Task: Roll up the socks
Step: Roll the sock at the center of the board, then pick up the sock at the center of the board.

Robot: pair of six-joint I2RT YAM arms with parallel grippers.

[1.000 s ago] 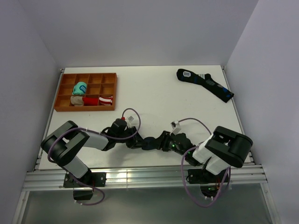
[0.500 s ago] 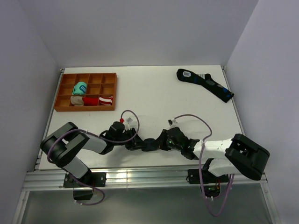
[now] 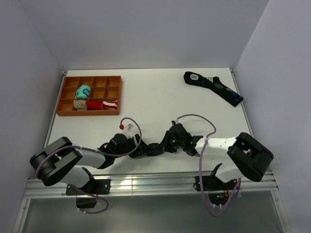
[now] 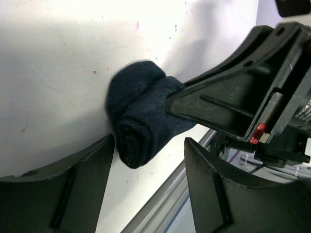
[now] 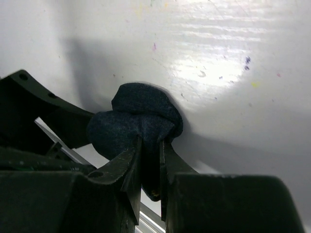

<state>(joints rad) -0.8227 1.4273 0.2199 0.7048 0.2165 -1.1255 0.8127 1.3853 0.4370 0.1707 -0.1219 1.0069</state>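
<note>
Socks [image 4: 141,116] — lying as a tight dark navy roll on the white table [image 3: 160,97], near its front edge, midway between the two arms. Being pinched at one end by the right gripper [image 5: 150,150], fingers pressing together on a fold of the fabric. Sitting between the fingers of the left gripper [image 4: 148,150] — standing apart, flanking the roll's near end.

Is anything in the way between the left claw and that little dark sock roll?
Nothing visible. The socks lie right before the left gripper, whose jaws stand open; the right gripper pinches them from the opposite side.
</note>
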